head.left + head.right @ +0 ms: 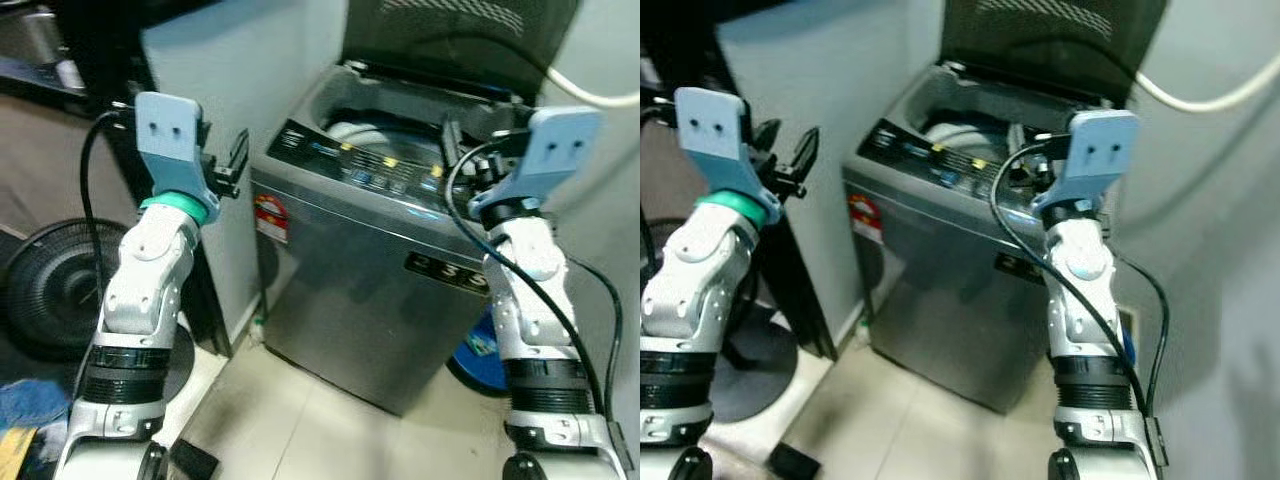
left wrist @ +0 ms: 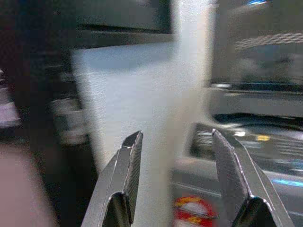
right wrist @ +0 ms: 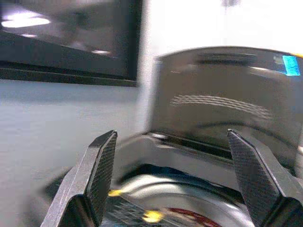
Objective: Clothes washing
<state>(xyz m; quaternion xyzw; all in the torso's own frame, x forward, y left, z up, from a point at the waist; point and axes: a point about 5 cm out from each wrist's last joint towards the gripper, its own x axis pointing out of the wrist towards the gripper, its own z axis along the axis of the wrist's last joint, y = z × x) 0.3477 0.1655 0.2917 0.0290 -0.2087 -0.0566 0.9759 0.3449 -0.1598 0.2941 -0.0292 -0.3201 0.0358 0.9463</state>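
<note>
Both silver arms raised. Left tool [image 1: 236, 160] fingers apart, empty, beside white wall. Right tool [image 3: 173, 177] fingers apart, empty, over control panel of grey top-loading washing machine [image 1: 350, 290]; dark lid [image 1: 455, 40] up, likely ready for loading. Blue cloth seen on floor at left.

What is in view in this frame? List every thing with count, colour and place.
washing machine: one, grey, ahead against the wall, lid raised
control panel: one, dark with yellow and blue buttons, along the machine's front top edge
sticker: one, red and white, machine's front upper left corner
fan: one, black, on the floor at left
cloth: one pile, blue, on the floor at left
hose: one, white, on the wall at right
blue round thing: one, on the floor right of the machine
left pincer: open, raised left of the machine
right pincer: open, over the panel
</note>
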